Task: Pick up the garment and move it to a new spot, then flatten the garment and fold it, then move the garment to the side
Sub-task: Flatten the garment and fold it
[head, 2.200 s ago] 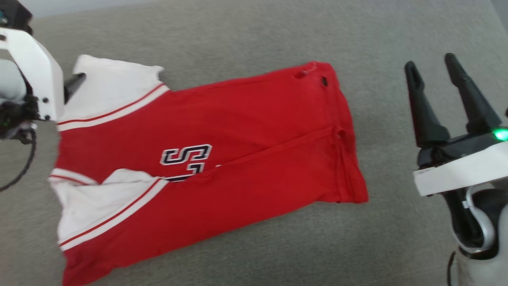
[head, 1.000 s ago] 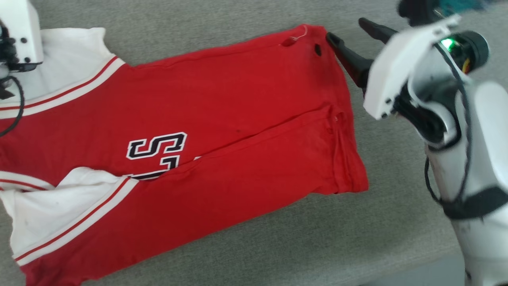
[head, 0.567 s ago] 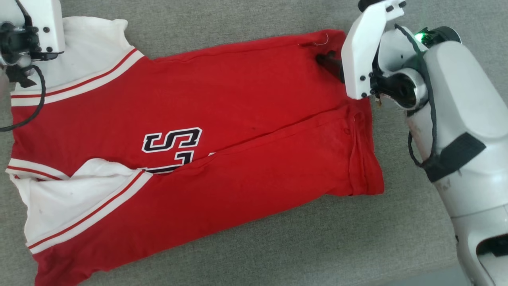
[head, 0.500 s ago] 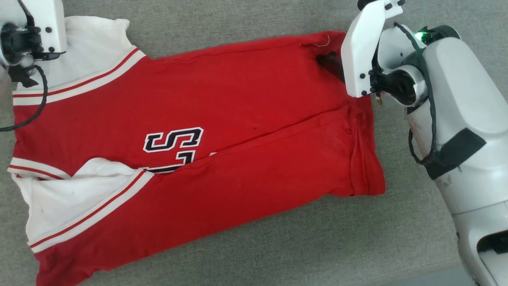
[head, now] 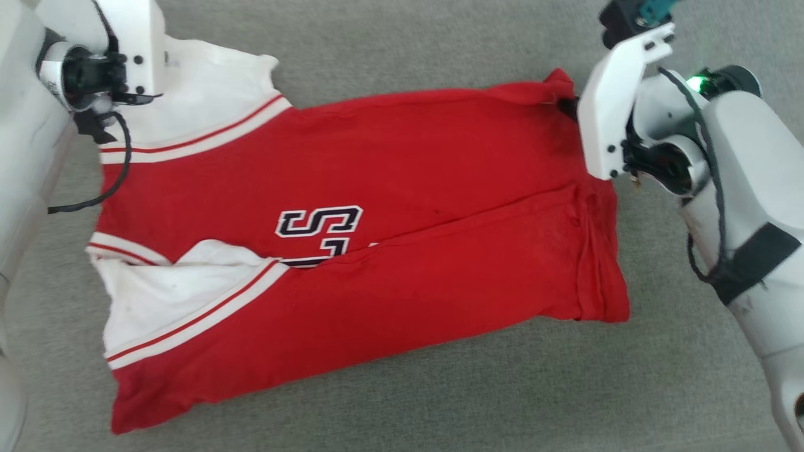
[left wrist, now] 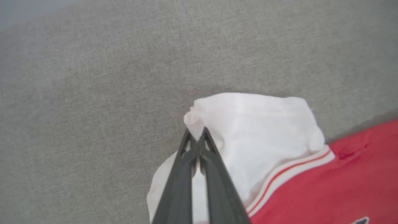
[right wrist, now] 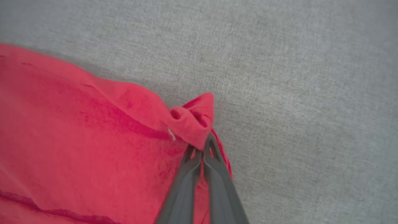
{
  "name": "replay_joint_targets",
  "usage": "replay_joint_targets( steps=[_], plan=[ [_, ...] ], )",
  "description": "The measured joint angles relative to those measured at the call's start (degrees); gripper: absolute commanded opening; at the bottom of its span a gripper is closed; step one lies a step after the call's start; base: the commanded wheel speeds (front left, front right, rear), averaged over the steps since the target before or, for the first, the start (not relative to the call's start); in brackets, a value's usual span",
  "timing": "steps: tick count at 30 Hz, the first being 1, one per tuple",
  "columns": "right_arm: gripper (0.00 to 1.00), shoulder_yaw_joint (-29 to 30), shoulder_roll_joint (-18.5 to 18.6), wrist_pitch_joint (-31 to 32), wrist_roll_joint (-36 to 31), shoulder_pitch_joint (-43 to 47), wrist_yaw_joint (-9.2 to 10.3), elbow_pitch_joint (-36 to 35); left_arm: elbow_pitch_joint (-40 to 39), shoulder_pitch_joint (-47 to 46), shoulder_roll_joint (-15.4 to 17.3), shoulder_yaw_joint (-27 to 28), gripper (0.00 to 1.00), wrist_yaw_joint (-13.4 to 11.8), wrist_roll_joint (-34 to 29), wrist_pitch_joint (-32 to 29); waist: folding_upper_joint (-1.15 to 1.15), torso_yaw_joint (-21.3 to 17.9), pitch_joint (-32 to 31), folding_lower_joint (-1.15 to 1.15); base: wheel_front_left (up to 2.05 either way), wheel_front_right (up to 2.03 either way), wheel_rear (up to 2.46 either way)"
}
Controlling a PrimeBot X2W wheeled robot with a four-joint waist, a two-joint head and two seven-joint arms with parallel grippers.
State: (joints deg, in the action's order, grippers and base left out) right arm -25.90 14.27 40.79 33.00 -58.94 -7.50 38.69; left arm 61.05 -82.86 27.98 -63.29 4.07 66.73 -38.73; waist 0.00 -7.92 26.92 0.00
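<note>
Left gripper (left wrist: 196, 138): clamped on the white sleeve tip, top-left corner. Garment (head: 402, 163): partly folded, flat on grey fabric surface (head: 440, 389), held at both far corners, likely for the next fold. Right gripper (right wrist: 205, 143): pinching the red hem corner

Background: grey-beige woven surface (head: 402, 50), upholstery-like, fine even weave, seen in head and both wrist views. Light diffuse, shadows soft, tone approx. uniform. Paler bluish strip (left wrist: 21, 9) at top-left corner of left wrist view, blurred, nature unclear.
</note>
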Motion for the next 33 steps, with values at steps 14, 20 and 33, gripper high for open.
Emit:
replay_joint_targets(
  steps=[14,20,33],
  plan=[
    [0.0,2.07,9.12,-9.35,1.37,10.34,0.0,-9.93,-8.43,3.59,1.32,0.21,0.0,1.41,1.97,-2.18,0.0,6.15,-7.6,0.0,0.0,0.0,0.0],
    [0.0,6.25,11.65,-10.58,2.21,17.32,0.0,-16.34,-18.59,7.81,5.01,-0.13,0.0,-1.16,2.35,-2.89,0.0,8.61,-10.06,0.0,0.0,0.0,0.0],
    [0.0,19.2,11.27,-1.94,0.41,38.54,0.0,-34.93,-58.54,22.76,21.28,-2.32,0.0,-20.52,4.71,-7.81,0.0,11.54,-12.39,0.0,0.0,0.0,0.0]
  ],
)
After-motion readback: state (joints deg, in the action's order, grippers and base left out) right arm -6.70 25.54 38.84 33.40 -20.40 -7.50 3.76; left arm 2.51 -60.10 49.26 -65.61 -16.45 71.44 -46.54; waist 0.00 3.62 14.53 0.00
